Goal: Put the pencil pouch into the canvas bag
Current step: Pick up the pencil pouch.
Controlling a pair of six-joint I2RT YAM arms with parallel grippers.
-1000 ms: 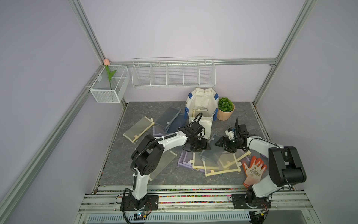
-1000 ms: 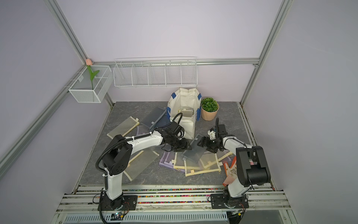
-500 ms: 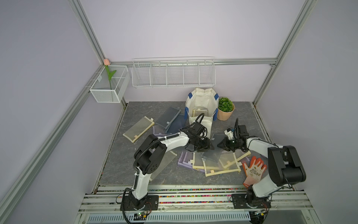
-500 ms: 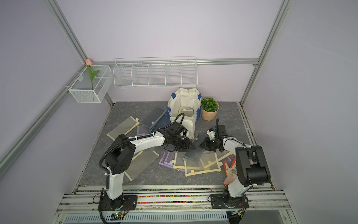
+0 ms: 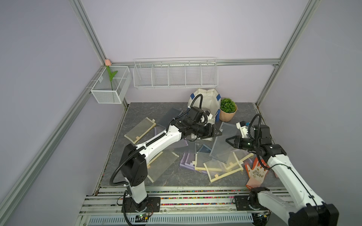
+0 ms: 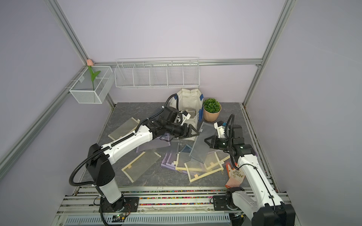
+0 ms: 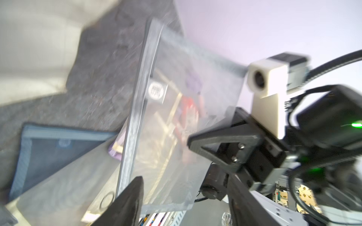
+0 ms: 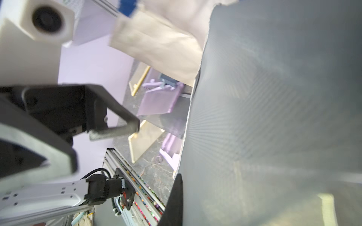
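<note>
Pinching grey pencil pouch (image 5: 222, 148) w/ R gripper (image 5: 227, 140), L gripper (image 5: 218, 132) wide

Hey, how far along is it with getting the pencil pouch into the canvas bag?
Done: the right pincer is shut on the edge of a grey mesh pouch, tilting it up off the pile. In hand: the pouch, with the open left pincer close by, in front of the canvas bag. Left: getting it over the bag's rim and releasing it; it is not inside yet.
</note>
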